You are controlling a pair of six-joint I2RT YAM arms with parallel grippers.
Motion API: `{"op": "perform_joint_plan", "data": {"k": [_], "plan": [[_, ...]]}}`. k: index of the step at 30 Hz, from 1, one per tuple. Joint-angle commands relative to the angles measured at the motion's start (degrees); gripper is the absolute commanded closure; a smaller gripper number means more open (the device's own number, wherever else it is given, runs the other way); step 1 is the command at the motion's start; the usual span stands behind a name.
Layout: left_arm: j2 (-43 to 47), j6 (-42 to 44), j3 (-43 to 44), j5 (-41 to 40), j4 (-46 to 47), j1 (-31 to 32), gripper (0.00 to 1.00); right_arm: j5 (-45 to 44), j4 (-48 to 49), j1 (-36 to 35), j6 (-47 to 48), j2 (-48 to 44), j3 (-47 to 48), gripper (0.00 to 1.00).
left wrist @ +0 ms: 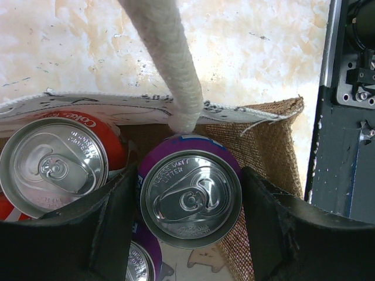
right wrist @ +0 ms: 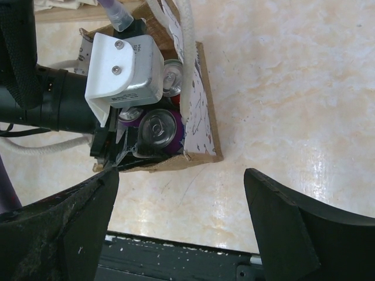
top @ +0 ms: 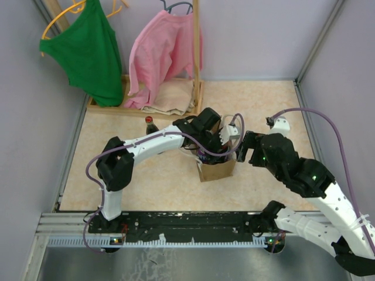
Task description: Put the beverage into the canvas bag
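The canvas bag (top: 218,170) stands upright on the floor between the two arms, its burlap wall (left wrist: 275,146) and pale printed panel (right wrist: 202,117) showing. My left gripper (left wrist: 189,194) reaches down into it, shut on a purple can (left wrist: 190,199) that sits upright in the bag's corner, one finger on each side. Beside that can stand a red cola can (left wrist: 53,161) and another purple can (left wrist: 140,263). A white loop handle (left wrist: 170,64) crosses above. My right gripper (right wrist: 181,181) hangs open over bare floor next to the bag, holding nothing.
A dark cola bottle (top: 150,124) stands behind the left arm. At the back, a wooden rack holds a green top (top: 88,52) and a pink shirt (top: 161,58) over folded beige cloth (top: 170,96). The black base rail (top: 187,219) runs along the near edge.
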State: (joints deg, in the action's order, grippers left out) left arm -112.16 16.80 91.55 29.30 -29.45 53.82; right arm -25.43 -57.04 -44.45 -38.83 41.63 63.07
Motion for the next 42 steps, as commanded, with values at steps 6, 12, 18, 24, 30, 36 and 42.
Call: {"op": "perform_joint_plan", "data": {"k": [6,12,18,24,30,36,42], "plan": [[1.54,0.42,-1.29,1.83,-1.40,1.99,0.26,0.70,3.06,0.06,-0.81,-0.45,-0.05,0.12],[2.03,0.43,-1.21,1.87,-1.91,2.34,0.14,0.86,3.22,0.02,-0.74,-0.49,-0.30,0.12],[3.08,0.16,-0.22,0.24,-2.18,2.36,0.13,1.05,3.20,0.06,-0.75,-0.39,-0.31,0.12],[6.18,-0.66,4.03,-3.39,-2.54,2.21,0.13,1.17,3.14,0.06,-0.72,-0.36,-0.55,0.12],[9.30,-3.86,4.25,-11.87,-0.07,1.09,0.13,1.33,3.98,0.06,-0.48,0.70,-0.62,0.12],[11.49,-7.05,5.15,-16.66,2.18,-4.42,0.14,1.20,4.59,0.05,-0.34,1.89,-0.36,0.12],[12.15,-8.23,14.25,-14.72,-2.90,-20.62,0.16,-0.18,3.71,0.06,-0.88,3.11,0.64,0.11]]}}
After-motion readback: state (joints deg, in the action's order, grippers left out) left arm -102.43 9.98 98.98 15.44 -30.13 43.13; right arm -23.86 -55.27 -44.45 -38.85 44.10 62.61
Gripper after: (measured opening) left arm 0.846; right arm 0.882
